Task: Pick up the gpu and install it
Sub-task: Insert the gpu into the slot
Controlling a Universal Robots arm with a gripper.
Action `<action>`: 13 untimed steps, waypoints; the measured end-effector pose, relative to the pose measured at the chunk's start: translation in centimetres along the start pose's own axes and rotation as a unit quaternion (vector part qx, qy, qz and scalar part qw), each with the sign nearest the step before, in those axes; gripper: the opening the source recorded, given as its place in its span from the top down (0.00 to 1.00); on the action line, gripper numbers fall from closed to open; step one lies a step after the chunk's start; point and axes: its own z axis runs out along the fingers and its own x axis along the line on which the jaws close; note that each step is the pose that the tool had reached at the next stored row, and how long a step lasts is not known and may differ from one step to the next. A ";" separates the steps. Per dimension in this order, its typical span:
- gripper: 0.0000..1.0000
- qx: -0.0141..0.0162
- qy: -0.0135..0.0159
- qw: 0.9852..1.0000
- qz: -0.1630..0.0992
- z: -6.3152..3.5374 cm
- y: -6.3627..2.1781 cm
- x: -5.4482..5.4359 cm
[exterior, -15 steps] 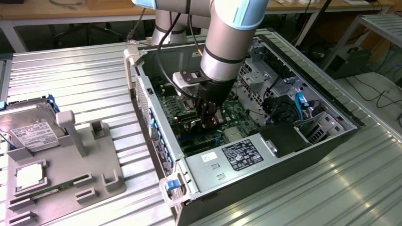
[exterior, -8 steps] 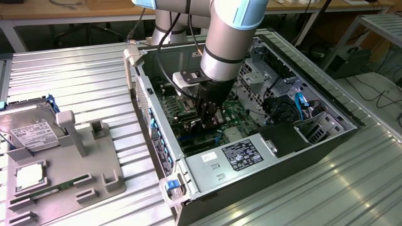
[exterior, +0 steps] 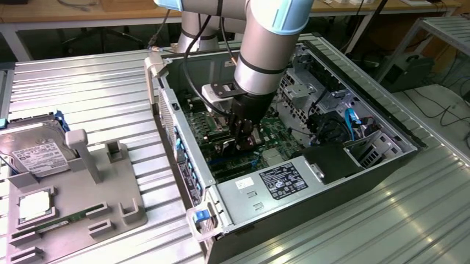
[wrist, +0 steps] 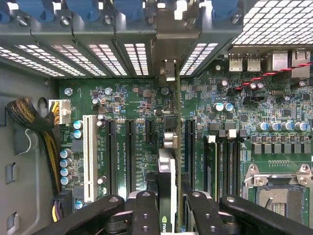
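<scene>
- Inside an open computer case (exterior: 382, 165) lying on its side on a ribbed metal table (exterior: 88, 99), the gripper (exterior: 246, 144) hangs low over the motherboard (exterior: 283, 135), its fingers (wrist: 146, 213) clamped on the gpu (wrist: 167, 196).
- In the wrist view the gpu stands on edge between the black fingers, its far end bracket (wrist: 168, 73) reaching toward the case's slotted rear panel (wrist: 117, 56); the pictures do not show whether it is fully seated in its slot.
- On the motherboard beside the gpu run black expansion slots (wrist: 129, 152) and one white slot (wrist: 88, 156); a bare CPU socket (wrist: 279, 191) sits at the far side of the card from them.
- The power supply (exterior: 276, 184) fills the case's near end, in front of the gripper.
- Outside the case, toward the exterior view's left, a grey parts stand (exterior: 81, 203) holds a hard drive (exterior: 33, 154) and a thin green RAM stick (exterior: 48, 224).
- Beyond the case, the arm (exterior: 268, 44) rises from its base; workbenches (exterior: 74, 16) stand behind it.
</scene>
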 end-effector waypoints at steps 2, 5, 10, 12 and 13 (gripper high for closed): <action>0.73 0.000 0.001 1.000 0.000 0.22 -0.01 0.0; 0.73 0.000 0.000 1.000 0.000 0.31 -0.02 0.0; 0.73 0.000 0.000 1.000 0.000 0.31 -0.01 0.0; 0.73 0.000 0.000 1.000 0.000 0.31 0.00 0.0; 0.73 0.000 0.000 1.000 0.000 0.31 0.00 0.0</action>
